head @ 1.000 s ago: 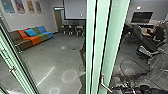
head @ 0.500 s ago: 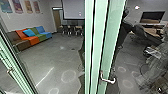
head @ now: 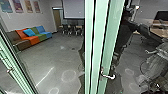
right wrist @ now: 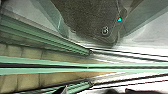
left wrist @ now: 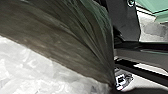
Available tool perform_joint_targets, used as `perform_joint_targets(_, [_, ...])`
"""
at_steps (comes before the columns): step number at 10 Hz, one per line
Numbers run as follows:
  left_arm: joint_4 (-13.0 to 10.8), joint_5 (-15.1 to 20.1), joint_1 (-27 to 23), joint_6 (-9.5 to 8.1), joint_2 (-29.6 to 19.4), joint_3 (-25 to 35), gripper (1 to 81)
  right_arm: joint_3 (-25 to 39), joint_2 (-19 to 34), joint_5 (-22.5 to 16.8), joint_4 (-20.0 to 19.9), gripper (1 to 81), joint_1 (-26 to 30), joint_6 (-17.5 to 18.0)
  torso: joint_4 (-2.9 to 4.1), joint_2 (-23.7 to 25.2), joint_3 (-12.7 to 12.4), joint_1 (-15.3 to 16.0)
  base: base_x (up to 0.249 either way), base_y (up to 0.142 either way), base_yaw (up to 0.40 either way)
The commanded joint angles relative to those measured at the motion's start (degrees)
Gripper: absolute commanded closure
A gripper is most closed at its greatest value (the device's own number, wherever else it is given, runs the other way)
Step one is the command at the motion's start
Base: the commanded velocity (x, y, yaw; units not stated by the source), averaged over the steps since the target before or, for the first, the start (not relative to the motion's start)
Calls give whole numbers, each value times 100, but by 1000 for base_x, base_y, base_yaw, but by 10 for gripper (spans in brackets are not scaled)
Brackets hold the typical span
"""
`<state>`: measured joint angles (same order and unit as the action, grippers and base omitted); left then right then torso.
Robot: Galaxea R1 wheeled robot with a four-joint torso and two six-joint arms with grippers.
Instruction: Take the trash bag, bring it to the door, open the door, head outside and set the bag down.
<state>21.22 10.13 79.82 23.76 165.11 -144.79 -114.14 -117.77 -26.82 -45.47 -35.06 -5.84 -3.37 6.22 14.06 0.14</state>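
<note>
Trash bag (left wrist: pixel 62 42), dark (all long creases), narrows into the left fingers' (left wrist: pixel 114 88) grasp.

On our left arm, the dark plate (left wrist: pixel 125 22) sits close beside the jointed bar (left wrist: pixel 147 55).

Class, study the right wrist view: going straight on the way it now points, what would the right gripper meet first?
Probably the pale green door framing running across the middle of that view, though depth is unclear, so how near it stands cannot be told.
</note>
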Motion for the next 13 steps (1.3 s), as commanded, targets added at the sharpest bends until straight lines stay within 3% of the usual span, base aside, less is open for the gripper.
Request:
perform_joint_targets(1, [13, 455, -252, 23, 5, 56, 811, -441, 392, 784, 205, 10, 1470, 188, 0, 0, 0, 0, 0, 0, 0])
perform_joint_targets(4, [13, 455, -252, 23, 23, 56, 811, -476, 629, 643, 1023, 10, 1470, 215, 0, -5, 2, 9, 0, 0, 0])
perform_joint_targets(10, [13, 464, -252, 41, 58, 47, 811, -1162, 577, 291, 2112, 10, 1366, 215, 0, -9, 5, 15, 0, 0, 0])
perform_joint_targets(13, [13, 472, -252, 41, 84, 47, 811, -1136, 594, 291, 2244, 10, 1417, 215, 0, -9, 5, 18, 0, 0, 0])
